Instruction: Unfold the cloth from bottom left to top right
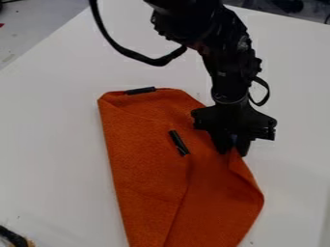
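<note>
I watch the orange cloth (145, 164) through my camera, and it lies on the white table (51, 144) from the middle of my view down to six o'clock, where the picture border cuts it. My black arm (233, 62) comes in from twelve o'clock and bends down toward four o'clock of the view. At its end, the gripper (232, 150) points downward at the cloth's right-hand edge, which is at about two o'clock if I count from the middle of the visible cloth. I cannot tell whether the gripper is open, closed or gripping this edge.

Just below the gripper, the edge makes a narrow fold, which runs toward the rounded corner at four o'clock of the cloth. Another long fold line goes down through the cloth to six o'clock. It begins near a black strip (178, 143), which lies tilted on the upper part of the cloth. A second black strip (140, 90) is at the cloth's top edge, toward eleven o'clock, and it lies nearly level.

A black cable (155, 61) hangs in a loop at the left side of the arm. Between seven and eight o'clock, at the border of my view, I see a part of a black and yellow object (13, 236). Toward ten o'clock, beyond the table's edge, there is grey floor (29, 26).
</note>
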Controlling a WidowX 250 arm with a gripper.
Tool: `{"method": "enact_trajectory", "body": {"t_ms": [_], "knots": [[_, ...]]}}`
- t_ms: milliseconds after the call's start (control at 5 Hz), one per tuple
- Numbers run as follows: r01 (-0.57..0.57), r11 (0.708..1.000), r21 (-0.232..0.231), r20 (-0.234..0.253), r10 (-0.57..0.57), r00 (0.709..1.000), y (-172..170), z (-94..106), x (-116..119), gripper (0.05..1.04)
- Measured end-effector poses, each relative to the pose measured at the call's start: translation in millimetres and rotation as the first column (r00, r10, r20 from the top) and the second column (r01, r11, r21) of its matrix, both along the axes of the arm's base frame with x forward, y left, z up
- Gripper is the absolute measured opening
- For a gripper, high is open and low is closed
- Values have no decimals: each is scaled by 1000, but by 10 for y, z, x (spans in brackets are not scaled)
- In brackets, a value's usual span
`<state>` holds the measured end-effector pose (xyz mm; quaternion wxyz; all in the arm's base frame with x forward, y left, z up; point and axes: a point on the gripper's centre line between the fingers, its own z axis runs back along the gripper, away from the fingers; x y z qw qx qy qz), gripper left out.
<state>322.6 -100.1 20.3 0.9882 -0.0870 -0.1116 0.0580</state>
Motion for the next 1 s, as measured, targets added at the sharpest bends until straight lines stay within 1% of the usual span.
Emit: {"method": "enact_trajectory", "body": {"t_ms": [200, 400, 600, 800, 1000], "knots": [[18, 999, -46, 4, -18, 1000, -141, -49, 119, 856], [46, 997, -58, 9, -45, 999, -374, 36, 203, 1009], [45, 998, -52, 29, -44, 999, -562, 71, 261, 1005], [120, 982, 145, 1, -122, 993, -567, 141, 335, 1000], [124, 967, 224, 4, -128, 992, -530, 173, 389, 1000]]}}
